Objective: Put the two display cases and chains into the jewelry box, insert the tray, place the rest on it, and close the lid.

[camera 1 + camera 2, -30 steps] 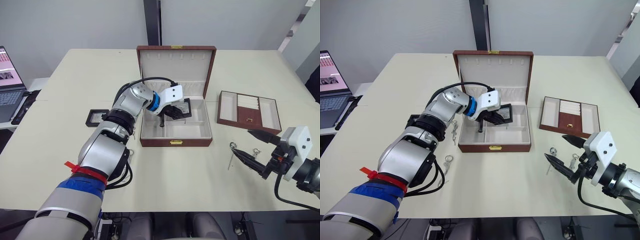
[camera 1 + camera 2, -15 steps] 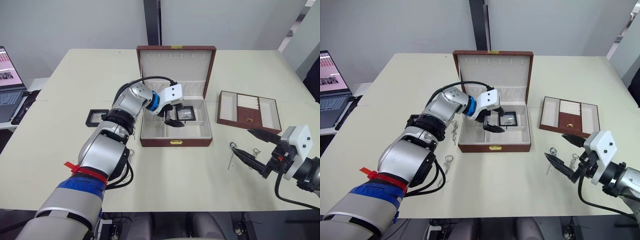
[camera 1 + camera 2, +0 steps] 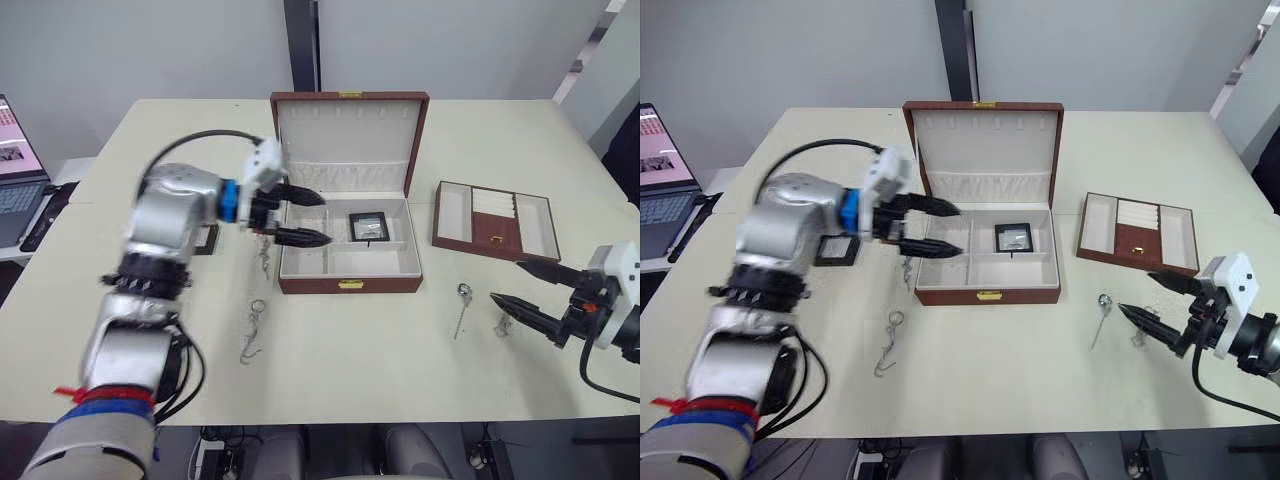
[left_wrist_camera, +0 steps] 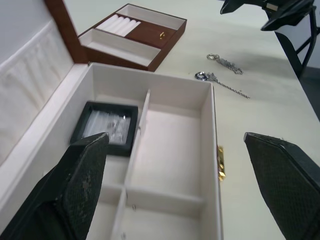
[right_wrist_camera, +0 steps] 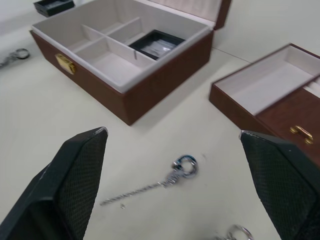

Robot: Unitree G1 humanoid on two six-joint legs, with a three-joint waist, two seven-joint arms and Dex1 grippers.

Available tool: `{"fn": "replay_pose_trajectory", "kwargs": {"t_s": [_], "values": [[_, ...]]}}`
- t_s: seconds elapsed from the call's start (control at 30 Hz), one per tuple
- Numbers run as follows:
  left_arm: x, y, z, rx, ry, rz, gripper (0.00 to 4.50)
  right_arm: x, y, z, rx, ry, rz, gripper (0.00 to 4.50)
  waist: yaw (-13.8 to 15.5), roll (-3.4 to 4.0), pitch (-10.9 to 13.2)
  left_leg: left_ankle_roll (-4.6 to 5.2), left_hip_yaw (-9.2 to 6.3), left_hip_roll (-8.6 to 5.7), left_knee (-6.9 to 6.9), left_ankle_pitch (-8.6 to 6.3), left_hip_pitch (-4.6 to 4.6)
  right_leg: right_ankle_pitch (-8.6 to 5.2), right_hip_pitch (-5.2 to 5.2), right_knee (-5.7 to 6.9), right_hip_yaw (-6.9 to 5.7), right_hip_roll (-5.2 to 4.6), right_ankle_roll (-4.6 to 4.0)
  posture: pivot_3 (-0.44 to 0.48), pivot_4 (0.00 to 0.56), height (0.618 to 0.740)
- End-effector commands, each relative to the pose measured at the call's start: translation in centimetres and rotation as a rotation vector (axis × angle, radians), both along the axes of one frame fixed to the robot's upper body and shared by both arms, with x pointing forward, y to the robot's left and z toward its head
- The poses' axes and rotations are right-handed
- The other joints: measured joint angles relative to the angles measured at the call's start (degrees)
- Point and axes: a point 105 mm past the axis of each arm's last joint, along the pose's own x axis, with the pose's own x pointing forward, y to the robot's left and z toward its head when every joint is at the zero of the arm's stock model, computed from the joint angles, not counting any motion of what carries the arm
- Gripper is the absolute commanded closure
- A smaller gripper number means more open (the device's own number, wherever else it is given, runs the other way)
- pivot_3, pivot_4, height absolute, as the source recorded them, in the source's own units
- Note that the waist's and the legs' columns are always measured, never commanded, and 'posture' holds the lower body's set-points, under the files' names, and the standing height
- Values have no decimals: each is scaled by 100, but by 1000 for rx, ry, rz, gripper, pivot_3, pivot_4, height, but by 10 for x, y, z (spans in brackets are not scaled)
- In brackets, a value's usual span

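Table (image 3: 400, 340): two cases, four chains

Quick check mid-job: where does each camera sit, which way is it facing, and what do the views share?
Head eyes: look forward and down at the table; both arms show, left gripper by the jewelry box, right gripper near the tray.
Left wrist: looks into the box at the display case, between its own fingers.
Right wrist: faces a chain and the box.
Shared: box, case, tray.
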Motion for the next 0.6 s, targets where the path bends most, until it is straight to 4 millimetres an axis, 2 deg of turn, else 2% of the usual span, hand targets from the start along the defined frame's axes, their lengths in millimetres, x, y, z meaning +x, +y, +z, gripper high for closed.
{"fn": "replay_pose_trajectory", "kwargs": {"t_s": [0.03, 0.13, 0.23, 0.4, 0.6], "values": [[-12, 38, 10, -5, -26, 155, 22, 6, -14, 4, -21, -25, -3, 0, 13, 0, 0, 6, -5, 1, 0, -3, 0, 0, 1, 1, -5, 0, 0, 0, 150, 740], [-21, 68, 0, 21, -1, 290, 22, 11, -23, -2, -7, 1, -11, 0, 29, 1, -1, 14, -4, -2, 1, -7, 1, 0, 3, 0, -4, -5, 0, 0, 150, 740], [-42, 110, -18, 57, 44, 478, 22, 14, -34, -11, -18, 32, -20, 0, 36, 3, -2, 19, -1, -4, 0, -10, 1, 0, 3, -4, -3, -21, 0, 0, 150, 740], [-72, 163, -36, 113, 52, 716, 22, 17, -47, -18, -41, 57, -35, 0, 63, 3, -2, 20, -3, -3, -4, -10, 2, 0, 1, -4, -8, -43, 0, 0, 150, 740], [-100, 206, -49, 151, 31, 917, 22, 15, -62, -28, -58, 88, -84, 0, 74, 2, -2, 21, -2, -9, -5, -11, 3, 0, 6, -10, -10, -52, 0, 0, 150, 740]]}}
